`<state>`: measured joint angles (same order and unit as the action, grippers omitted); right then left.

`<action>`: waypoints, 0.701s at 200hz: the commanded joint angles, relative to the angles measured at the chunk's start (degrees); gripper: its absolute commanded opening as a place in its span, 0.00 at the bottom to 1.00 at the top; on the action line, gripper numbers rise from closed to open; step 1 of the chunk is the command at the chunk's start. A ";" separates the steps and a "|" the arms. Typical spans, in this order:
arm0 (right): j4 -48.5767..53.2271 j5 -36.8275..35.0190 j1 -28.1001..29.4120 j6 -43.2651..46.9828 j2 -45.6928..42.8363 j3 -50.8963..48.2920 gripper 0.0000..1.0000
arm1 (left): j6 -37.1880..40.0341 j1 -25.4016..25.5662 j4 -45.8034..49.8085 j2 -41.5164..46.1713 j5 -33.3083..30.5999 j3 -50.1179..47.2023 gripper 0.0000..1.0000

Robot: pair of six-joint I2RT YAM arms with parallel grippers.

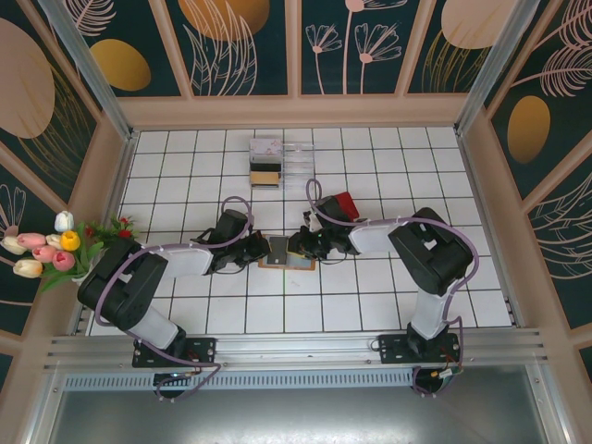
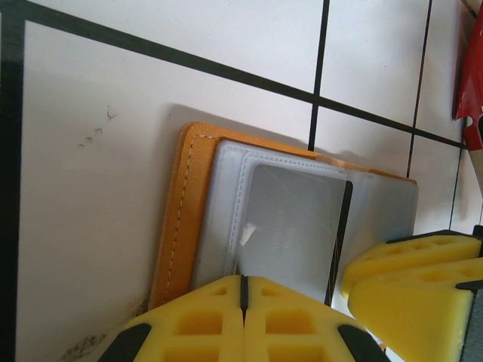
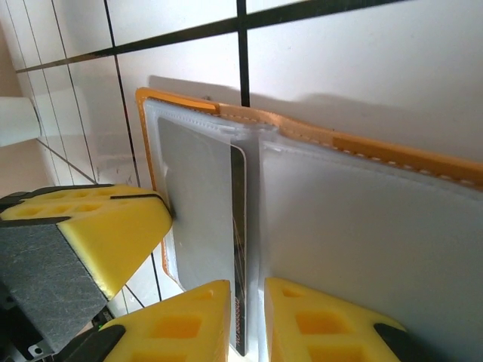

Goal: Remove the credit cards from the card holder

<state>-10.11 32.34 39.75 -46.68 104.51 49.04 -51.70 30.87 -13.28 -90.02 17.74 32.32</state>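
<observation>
Bright, even light; near wrist views perhaps soft.

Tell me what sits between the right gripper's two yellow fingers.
In the right wrist view, the dark edge of a credit card stands between the right gripper's fingers, sticking out of the open card holder.

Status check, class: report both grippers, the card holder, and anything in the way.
Left gripper shut, pressing the open card holder. Right gripper part open around a card edge. Nothing blocking.
</observation>
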 commanded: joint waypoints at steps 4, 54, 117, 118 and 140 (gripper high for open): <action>-0.61 -1.64 0.41 -0.54 -2.31 1.12 0.20 | 0.78 0.15 2.51 -0.25 -2.09 -1.18 0.07; 0.01 -2.63 1.47 -1.20 0.98 2.68 0.19 | 0.75 0.07 2.48 -0.07 -2.03 -1.29 0.07; 6.93 -7.18 1.78 0.76 1.51 4.12 0.19 | 0.98 0.14 3.10 -0.07 -2.44 -1.20 0.07; 7.03 -7.23 1.80 0.78 1.46 4.13 0.19 | 0.99 0.15 3.09 -0.07 -2.44 -1.20 0.07; 7.44 -8.00 1.83 1.06 0.95 3.91 0.19 | 0.91 0.14 3.14 -0.07 -2.55 -1.21 0.07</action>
<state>-6.26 27.42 41.25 -46.83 105.82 52.03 -51.70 30.87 -13.28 -90.02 17.52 32.32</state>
